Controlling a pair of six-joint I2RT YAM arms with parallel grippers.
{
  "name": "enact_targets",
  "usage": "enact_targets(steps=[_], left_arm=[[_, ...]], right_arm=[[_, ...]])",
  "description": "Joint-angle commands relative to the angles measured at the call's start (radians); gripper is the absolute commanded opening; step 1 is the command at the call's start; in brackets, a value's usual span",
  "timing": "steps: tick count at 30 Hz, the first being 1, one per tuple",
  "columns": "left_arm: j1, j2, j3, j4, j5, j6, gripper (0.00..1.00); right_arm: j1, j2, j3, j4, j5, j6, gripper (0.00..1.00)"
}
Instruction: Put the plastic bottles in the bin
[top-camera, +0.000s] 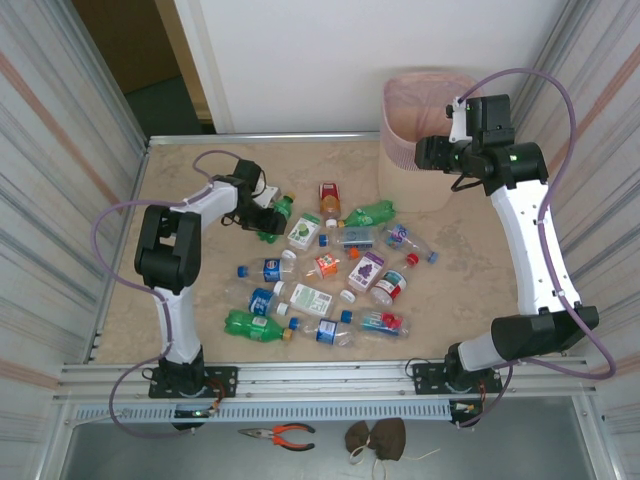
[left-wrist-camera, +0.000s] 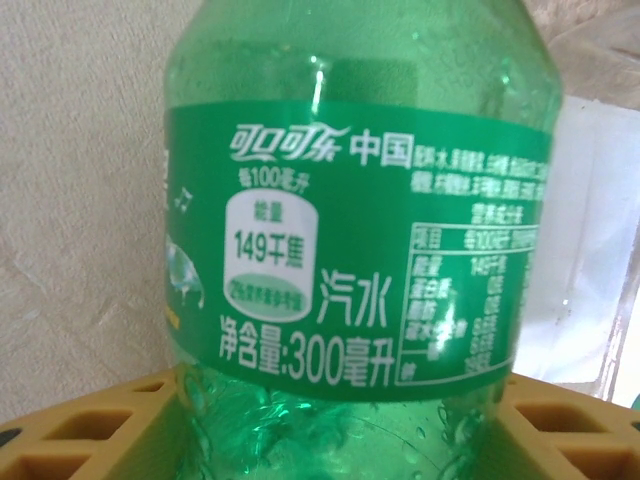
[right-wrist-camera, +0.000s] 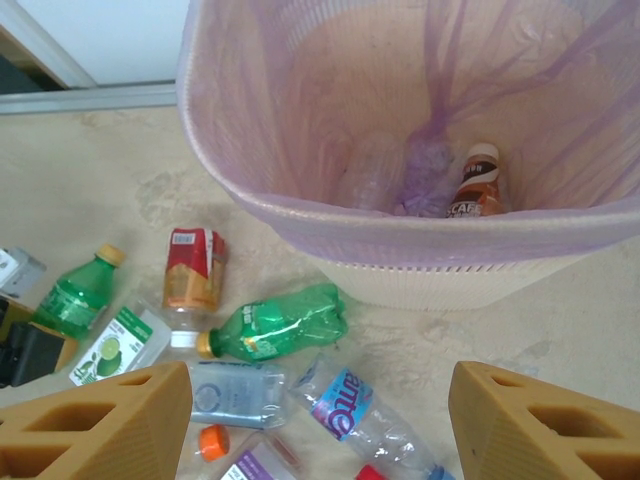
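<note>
My left gripper (top-camera: 268, 216) is low at the left edge of the bottle pile. Its yellow fingers (left-wrist-camera: 80, 425) press both sides of a green bottle (left-wrist-camera: 360, 250) with a green and white label, the same green bottle (top-camera: 281, 208) with a yellow cap. My right gripper (top-camera: 432, 152) hangs open above the near rim of the bin (top-camera: 400, 130), nothing between its fingers (right-wrist-camera: 100, 420). Inside the pink-lined bin (right-wrist-camera: 420, 235) lie a brown-labelled bottle (right-wrist-camera: 476, 185) and a clear one (right-wrist-camera: 365, 175). Several plastic bottles (top-camera: 330, 270) lie scattered mid-table.
Near the bin lie a crushed green bottle (right-wrist-camera: 280, 325), a red-labelled bottle (right-wrist-camera: 193, 275) and a blue-labelled clear one (right-wrist-camera: 345, 405). Another green bottle (top-camera: 252, 325) lies at the pile's front left. Orange-handled pliers (top-camera: 280, 433) rest on the front ledge. Corrugated walls close both sides.
</note>
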Motion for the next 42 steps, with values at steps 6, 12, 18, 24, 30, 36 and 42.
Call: enact_targets(steps=[6,12,18,24,30,36,42], left_arm=[[0.018,-0.115,-0.051,0.014,0.032,-0.004,0.57],[0.027,-0.253,-0.11,0.068,0.111,-0.013,0.57],[0.025,-0.403,-0.188,0.16,0.232,-0.038,0.56],[-0.003,-0.539,-0.248,0.248,0.321,-0.053,0.56],[-0.065,-0.645,-0.277,0.323,0.345,-0.074,0.56],[-0.135,-0.701,-0.277,0.363,0.352,-0.091,0.56],[-0.173,-0.695,-0.247,0.367,0.354,-0.106,0.56]], right_arm=[[0.05,-0.047,-0.021,0.03,-0.038,0.072,0.67],[0.11,-0.085,-0.081,0.095,-0.094,0.155,0.67],[0.169,-0.137,-0.17,0.214,-0.169,0.281,0.67],[0.223,-0.155,-0.219,0.321,-0.215,0.374,0.67],[0.296,-0.109,-0.206,0.384,-0.234,0.414,0.67],[0.349,-0.053,-0.171,0.426,-0.261,0.436,0.67],[0.371,-0.018,-0.151,0.485,-0.289,0.465,0.66]])
